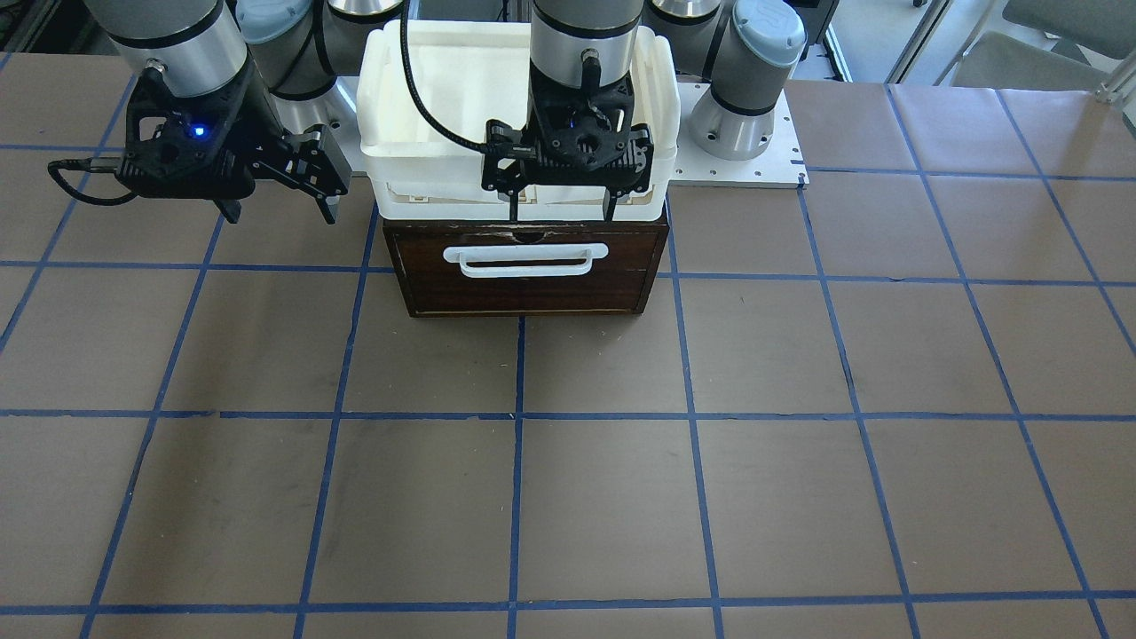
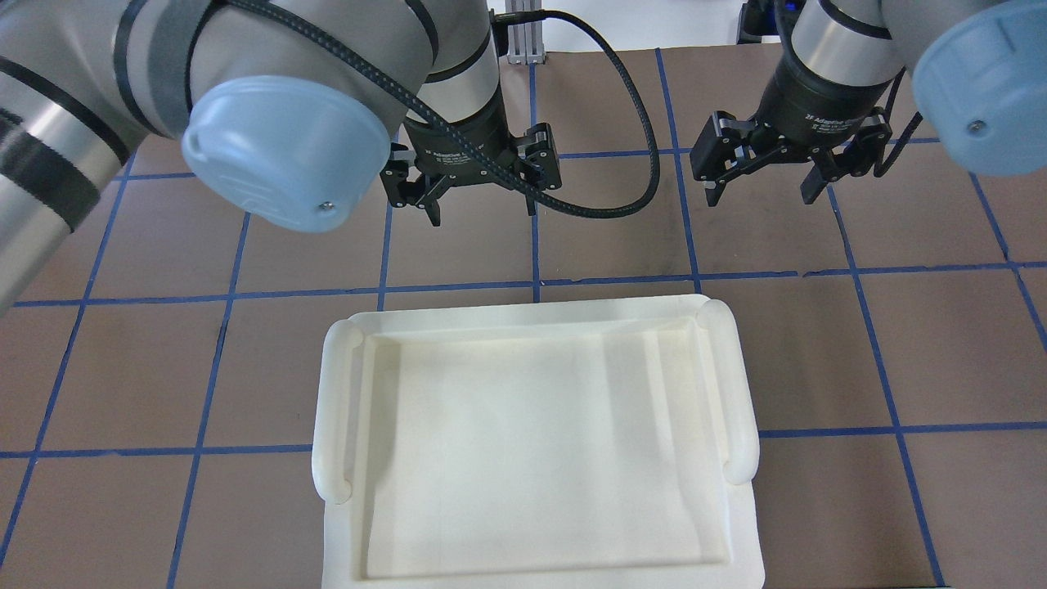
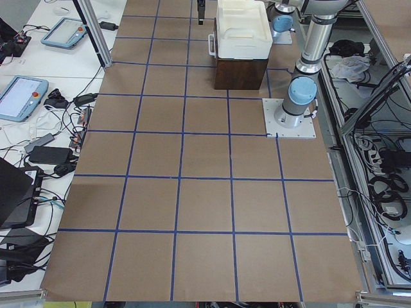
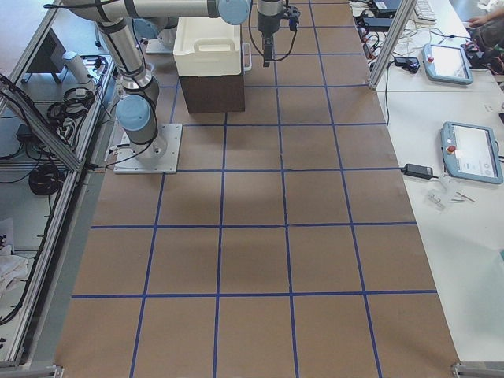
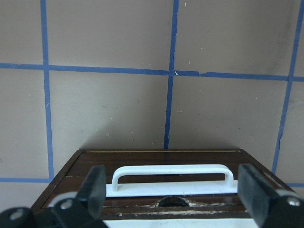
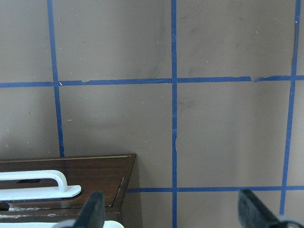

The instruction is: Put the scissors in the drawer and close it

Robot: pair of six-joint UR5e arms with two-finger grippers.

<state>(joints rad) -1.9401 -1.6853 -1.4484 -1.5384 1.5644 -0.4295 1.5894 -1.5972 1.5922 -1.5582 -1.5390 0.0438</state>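
Note:
The dark brown drawer with its white bar handle looks pushed in flush. It also shows in the left wrist view and the right wrist view. The scissors show in no view. My left gripper is open and empty high above the table in front of the drawer; it shows in the overhead view and its own view. My right gripper is open and empty, off the drawer's side, above the table; it also shows in the overhead view.
A white plastic tray sits on top of the drawer's cabinet and hides it from above. The brown table has a blue tape grid. The robot's base plate lies behind the cabinet.

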